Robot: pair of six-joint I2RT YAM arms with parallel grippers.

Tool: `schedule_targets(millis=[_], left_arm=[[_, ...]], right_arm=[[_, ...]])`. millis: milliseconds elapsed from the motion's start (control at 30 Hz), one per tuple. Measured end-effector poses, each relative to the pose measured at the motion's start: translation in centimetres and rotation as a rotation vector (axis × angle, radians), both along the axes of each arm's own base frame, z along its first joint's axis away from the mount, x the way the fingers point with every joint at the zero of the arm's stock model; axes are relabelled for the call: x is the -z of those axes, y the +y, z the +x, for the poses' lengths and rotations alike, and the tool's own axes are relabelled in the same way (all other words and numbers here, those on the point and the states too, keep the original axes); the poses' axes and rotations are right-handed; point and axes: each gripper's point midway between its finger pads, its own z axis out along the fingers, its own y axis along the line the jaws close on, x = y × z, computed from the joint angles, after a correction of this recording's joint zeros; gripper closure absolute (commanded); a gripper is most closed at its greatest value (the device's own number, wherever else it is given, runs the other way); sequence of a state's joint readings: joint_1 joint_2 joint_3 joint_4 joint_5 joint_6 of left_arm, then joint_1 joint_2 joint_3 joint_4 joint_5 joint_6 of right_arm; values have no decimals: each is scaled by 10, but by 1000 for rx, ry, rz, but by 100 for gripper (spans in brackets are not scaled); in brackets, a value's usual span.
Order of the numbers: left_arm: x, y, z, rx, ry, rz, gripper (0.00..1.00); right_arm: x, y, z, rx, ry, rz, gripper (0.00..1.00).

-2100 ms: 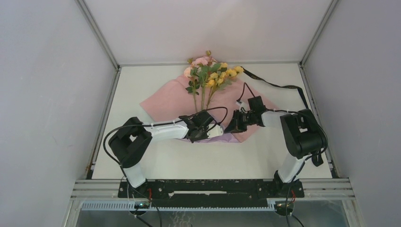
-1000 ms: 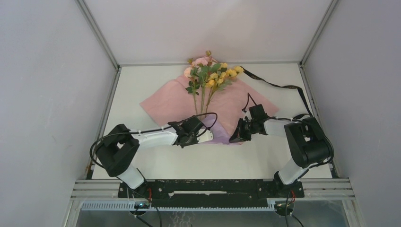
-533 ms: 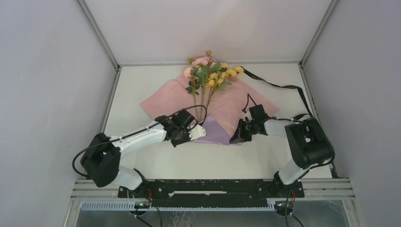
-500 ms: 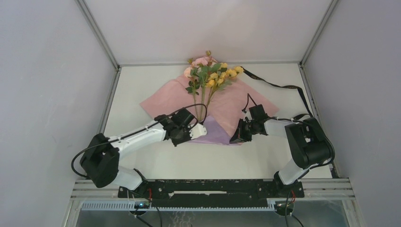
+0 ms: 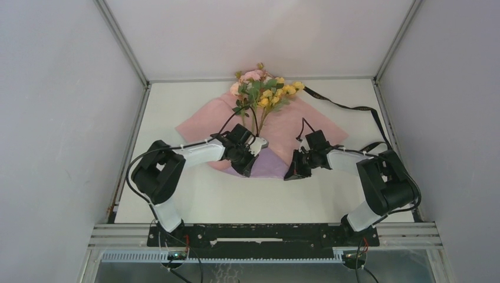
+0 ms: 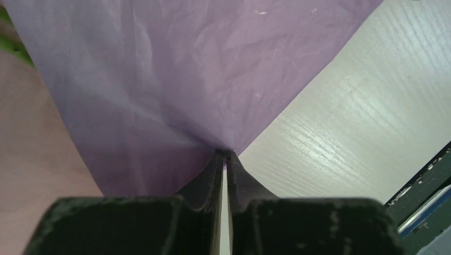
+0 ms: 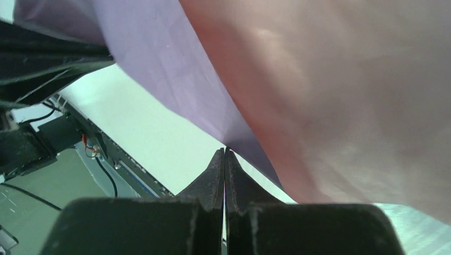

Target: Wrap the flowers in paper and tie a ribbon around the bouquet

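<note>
Left hand is pinching the paper at its 6 o'clock flap; right hand is clamping its edge. Paper is likely handling light, floppy, crease-prone: hold edges.

**Paper's Edge Caught in Closed Fingers**

The right gripper, its dark fingers pressed together, nips the edge of the paper; the lilac face runs up to the left; the pinkish reverse fills the right; the pale table lies below; a black cable curls at lower left.
</note>
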State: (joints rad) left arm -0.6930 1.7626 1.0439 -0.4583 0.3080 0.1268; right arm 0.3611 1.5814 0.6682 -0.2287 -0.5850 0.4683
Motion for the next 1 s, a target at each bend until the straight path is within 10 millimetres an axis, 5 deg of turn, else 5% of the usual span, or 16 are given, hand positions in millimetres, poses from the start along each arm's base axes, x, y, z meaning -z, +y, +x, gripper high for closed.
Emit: schedule_targets(millis=[267, 433, 667, 833, 1000], left_arm=[[-1, -1, 4, -82, 48, -36, 92], [-1, 0, 5, -89, 50, -39, 92], [-1, 11, 13, -129, 60, -37, 91], [1, 27, 17, -174, 89, -20, 91], [1, 43, 14, -211, 136, -2, 90]], right_arm=[[-37, 56, 14, -105, -112, 151, 100], [-20, 83, 21, -113, -67, 219, 100], [5, 50, 31, 18, 1, 161, 100], [7, 22, 26, 87, 12, 133, 100], [7, 14, 16, 89, 15, 125, 100]])
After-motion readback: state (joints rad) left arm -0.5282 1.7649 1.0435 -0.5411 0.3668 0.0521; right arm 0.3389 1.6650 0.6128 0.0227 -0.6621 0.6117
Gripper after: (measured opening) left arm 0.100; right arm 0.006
